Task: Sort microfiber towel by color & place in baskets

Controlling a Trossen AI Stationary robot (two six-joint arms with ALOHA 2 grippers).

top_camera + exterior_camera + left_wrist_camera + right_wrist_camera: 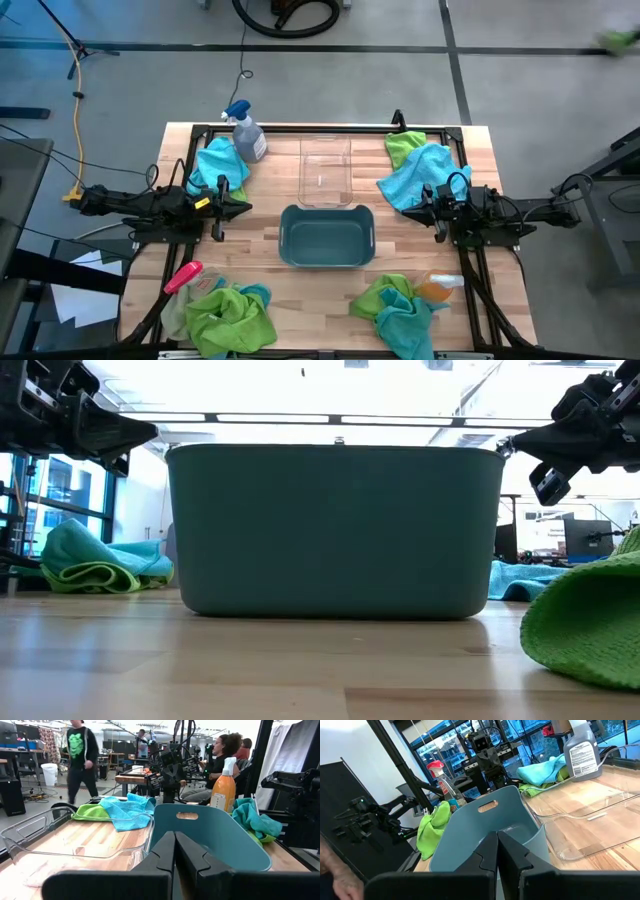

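- The left gripper [243, 207] hangs above the left side of the wooden surface [330, 290], its arm stretched in from the left edge and pointing toward the middle; its fingers [165, 857] are pressed together and carry nothing.
- The right gripper [412, 208] mirrors it from the right edge, pointing at the left one across the middle; its fingers [492, 855] are likewise pressed together, with nothing between them.
- Nearest the front edge lie two mixed heaps of microfiber towels: a lime green and turquoise heap at front left [232, 316], beside a pink-headed spray bottle, and another at front right [398, 308] next to an orange bottle [437, 290].
- The dark teal basket [327, 237] stands in the middle, between the two grippers and slightly nearer the front; no towel shows inside it.
- The clear basket [326, 172] stands just behind it, also showing no towel inside.
- Farther back, a turquoise towel [218, 163] lies at back left beside a spray bottle [247, 132].
- At back right, a turquoise towel [420, 175] lies over a green one [403, 146].
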